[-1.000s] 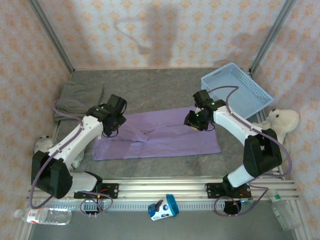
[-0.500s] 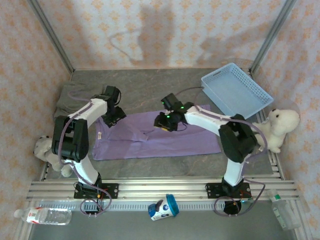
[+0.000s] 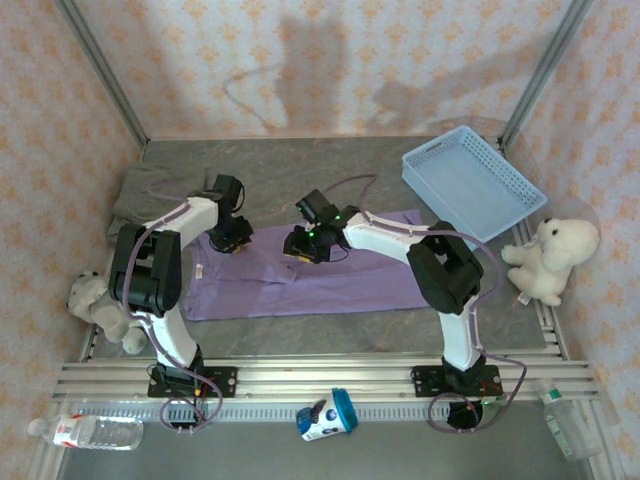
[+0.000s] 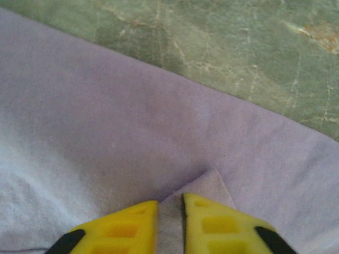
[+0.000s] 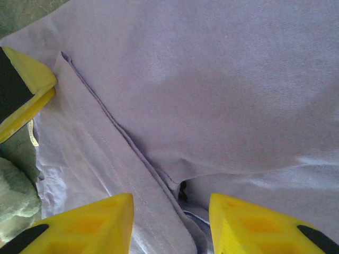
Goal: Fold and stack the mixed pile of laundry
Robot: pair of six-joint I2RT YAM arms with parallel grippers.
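Bright, even light from the near side throws soft shadows of the arms (image 3: 390, 235) on the back wall (image 3: 300, 70). The top view is sharp and free of glare. The left wrist view is softer: the shirt (image 4: 106, 132) weave blurs, and the near fingers (image 4: 212, 222) are out of focus.

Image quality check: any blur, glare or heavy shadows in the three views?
Top external: even light, no glare, arm shadows on the back wall. Left wrist: soft focus across the T-shirt. Right wrist: sharper, seam crisp.
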